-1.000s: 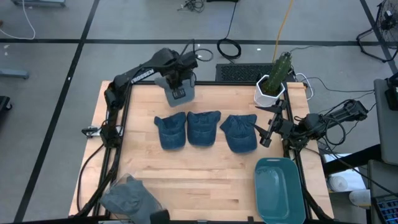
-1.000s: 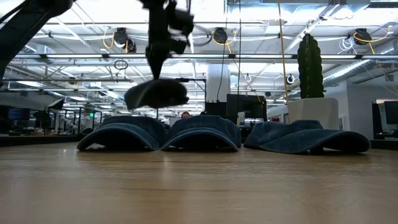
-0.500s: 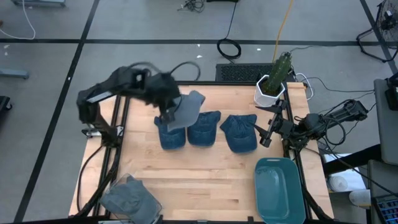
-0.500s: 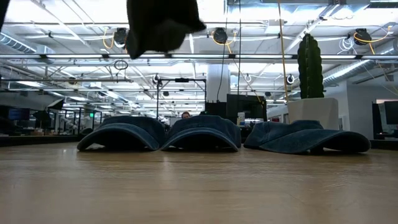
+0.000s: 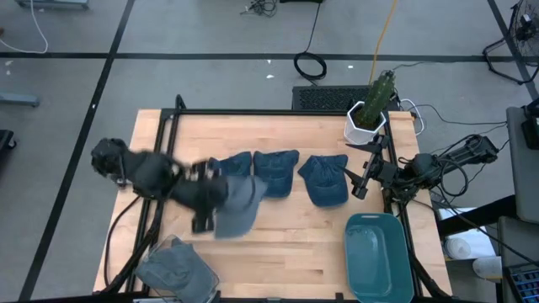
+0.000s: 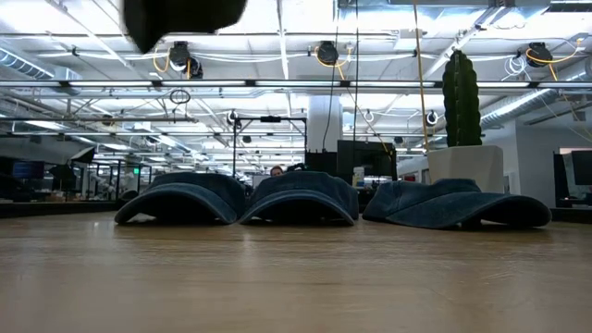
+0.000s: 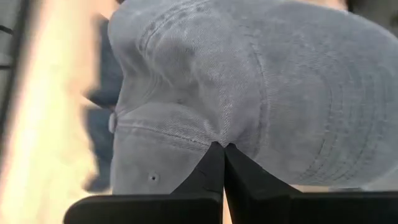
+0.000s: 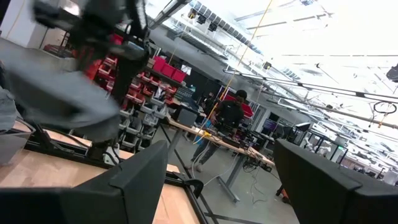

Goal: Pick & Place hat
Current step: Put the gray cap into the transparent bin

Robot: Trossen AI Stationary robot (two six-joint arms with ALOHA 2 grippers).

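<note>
My left gripper (image 5: pixel 205 200) is shut on a grey hat (image 5: pixel 237 204) and carries it in the air over the table's middle left, just near of the left blue hat. In the low view the carried grey hat (image 6: pixel 181 17) shows only as a dark shape at the top edge. Three blue hats (image 5: pixel 276 172) lie in a row on their brims and rims. A second grey hat (image 5: pixel 173 264) lies at the near left corner. My right gripper (image 5: pixel 357 178) waits open at the table's right edge, beside the right blue hat (image 5: pixel 325 179). My left gripper pinches a pucker of the grey hat's cloth (image 7: pixel 219 138) between its two shut fingers, on the crown close to where the stitched brim (image 7: pixel 323 118) begins. The hat is lifted clear of the table and spreads out in front of the fingers.
A teal bin (image 5: pixel 379 257) stands at the near right corner. A potted cactus (image 5: pixel 370 113) stands at the far right. Bare wood lies along the near edge between the second grey hat and the bin. People and benches show in the room beyond.
My left arm has swung from the table's far edge over the blue hats toward the near left, carrying the grey hat with it. The hat has risen, leaving the low view's middle for its top edge. The gripper has stayed shut on it.
</note>
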